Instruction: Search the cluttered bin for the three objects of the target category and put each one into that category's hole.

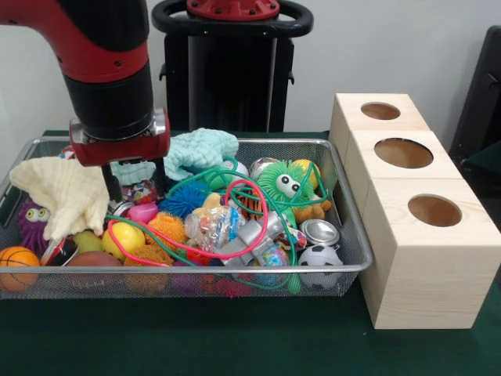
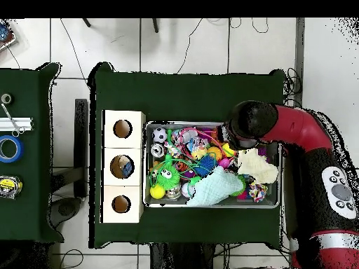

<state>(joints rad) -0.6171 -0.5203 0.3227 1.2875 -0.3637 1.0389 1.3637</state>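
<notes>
The wire mesh bin [image 1: 354, 235] is full of toys and also shows in the overhead view [image 2: 210, 204]. In it lie a cream cloth [image 1: 66, 192], a mint cloth [image 1: 200, 149], a green fuzzy toy with eyes [image 1: 283, 182], a blue spiky ball [image 1: 184, 197], a metal can [image 1: 319, 232], a small soccer ball [image 1: 319, 257] and looped pink and green cords. My gripper [image 1: 137, 184] is low over the bin's back left, beside the cream cloth, with its fingers [image 1: 113, 188] apart and nothing held. Three pale wooden boxes [image 1: 423, 258] with round holes [image 1: 434, 210] stand right of the bin.
In the overhead view my arm [image 2: 249, 122] covers the gripper and the bin's corner. The middle box hole [image 2: 123, 167] holds something bluish. A second green table at the left carries a blue tape roll [image 2: 10, 148] and small tools. The pedestal [image 1: 231, 70] stands behind the bin.
</notes>
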